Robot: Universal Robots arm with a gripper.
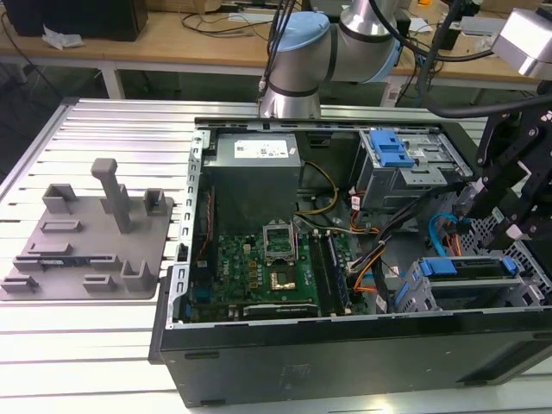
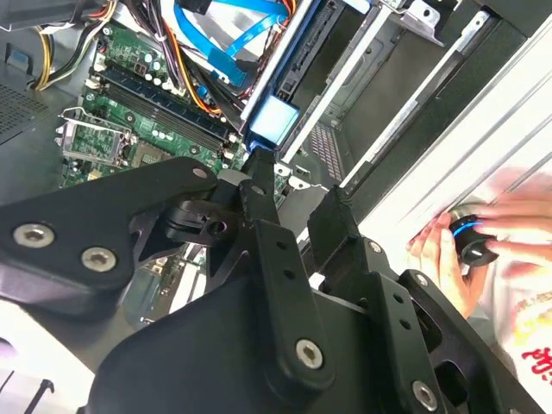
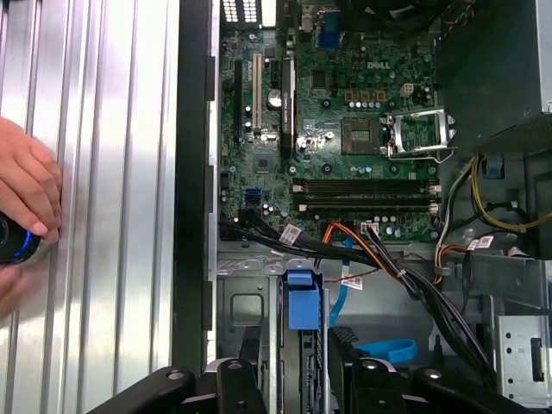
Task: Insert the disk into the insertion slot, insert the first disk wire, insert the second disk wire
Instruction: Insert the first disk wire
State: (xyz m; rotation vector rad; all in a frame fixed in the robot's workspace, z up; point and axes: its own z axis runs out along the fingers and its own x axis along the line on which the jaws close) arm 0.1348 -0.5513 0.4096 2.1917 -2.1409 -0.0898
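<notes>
The disk (image 1: 470, 268), dark between the bright blue ends of its carrier, lies in the insertion slot (image 1: 466, 297), a grey metal cage at the case's near corner on the exterior view's right. My black gripper (image 1: 504, 222) hangs just above the disk's outer end. In both wrist views its fingers stand apart with nothing between them: gripper (image 2: 295, 185), gripper (image 3: 291, 371). The carrier's blue tab (image 2: 274, 117) (image 3: 302, 307) shows just past the fingertips. A blue flat wire (image 1: 440, 229) (image 3: 390, 349) loops loose beside the cage.
A grey bay with a blue latch (image 1: 392, 153) stands behind the cage. The motherboard (image 1: 267, 272) and wire bundles (image 3: 379, 254) lie beside it. A grey fixture plate (image 1: 86, 246) rests on the ribbed table. A person's hand (image 3: 26, 190) (image 2: 470, 250) holds a small blue-lit device.
</notes>
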